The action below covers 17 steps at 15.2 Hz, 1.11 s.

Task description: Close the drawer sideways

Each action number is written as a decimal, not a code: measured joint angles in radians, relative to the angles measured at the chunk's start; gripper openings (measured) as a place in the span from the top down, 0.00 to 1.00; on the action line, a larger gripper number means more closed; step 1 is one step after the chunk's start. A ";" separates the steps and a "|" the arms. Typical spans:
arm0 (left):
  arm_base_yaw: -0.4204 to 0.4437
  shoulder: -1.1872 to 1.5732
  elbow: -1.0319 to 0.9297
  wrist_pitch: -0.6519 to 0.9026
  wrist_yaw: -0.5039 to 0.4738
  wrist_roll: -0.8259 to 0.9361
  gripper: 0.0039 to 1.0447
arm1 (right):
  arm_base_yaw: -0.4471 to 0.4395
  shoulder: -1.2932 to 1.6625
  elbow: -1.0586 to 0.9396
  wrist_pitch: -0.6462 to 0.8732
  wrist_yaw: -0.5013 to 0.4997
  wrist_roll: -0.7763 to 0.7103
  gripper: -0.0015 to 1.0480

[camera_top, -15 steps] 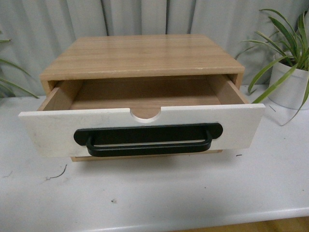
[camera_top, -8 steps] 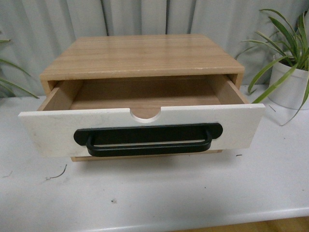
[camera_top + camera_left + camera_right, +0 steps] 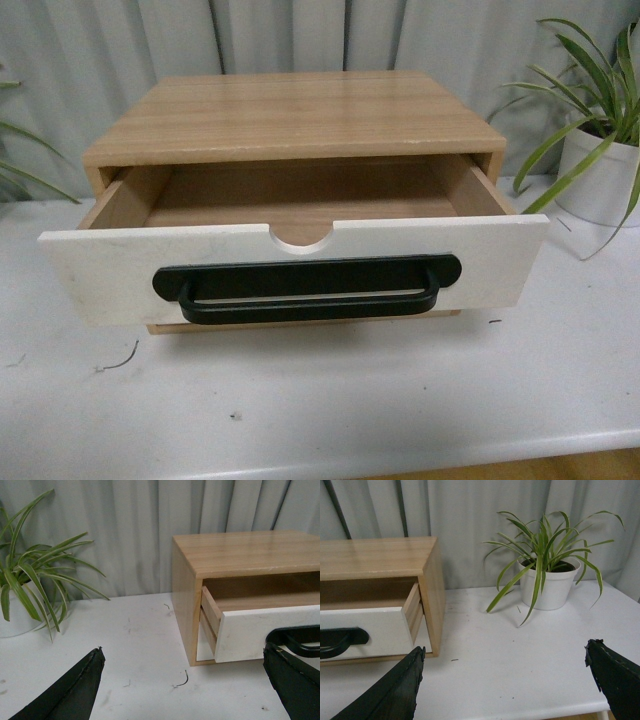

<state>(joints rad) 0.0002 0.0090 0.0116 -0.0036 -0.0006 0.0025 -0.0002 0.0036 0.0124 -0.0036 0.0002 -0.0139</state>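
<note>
The drawer (image 3: 100, 270) has a white front, a long black bar handle (image 3: 306, 289) and a half-round notch in its top edge. It stands pulled out of a light wood cabinet (image 3: 300, 115) on the white table, and its inside looks empty. Neither arm shows in the front view. In the left wrist view my left gripper (image 3: 182, 655) is open over the table, short of the drawer's left end (image 3: 240, 635). In the right wrist view my right gripper (image 3: 502, 652) is open over the table, to the right of the drawer's right end (image 3: 380, 630).
A potted plant in a white pot (image 3: 600, 175) stands at the back right of the white table (image 3: 330, 400); it also shows in the right wrist view (image 3: 547, 582). Another potted plant (image 3: 27, 590) stands at the left. A grey curtain hangs behind. The table's front edge is near.
</note>
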 joint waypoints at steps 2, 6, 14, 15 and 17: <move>0.000 0.000 0.000 0.000 0.000 0.000 0.06 | 0.000 0.000 0.000 0.000 0.000 0.000 0.06; -0.105 0.096 0.010 0.023 0.162 0.003 0.06 | 0.079 0.281 0.139 0.028 0.118 0.102 0.06; -0.285 0.716 0.200 0.093 0.391 0.603 0.06 | 0.322 0.924 0.422 -0.117 -0.200 -0.396 0.06; -0.288 0.790 0.236 0.105 0.390 0.660 0.06 | 0.322 0.977 0.444 -0.123 -0.212 -0.441 0.06; -0.284 0.961 0.325 0.137 0.384 0.763 0.06 | 0.331 1.073 0.486 -0.113 -0.231 -0.523 0.06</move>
<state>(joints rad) -0.2840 0.9695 0.3363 0.1333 0.3836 0.7650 0.3305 1.0771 0.4988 -0.1165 -0.2310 -0.5373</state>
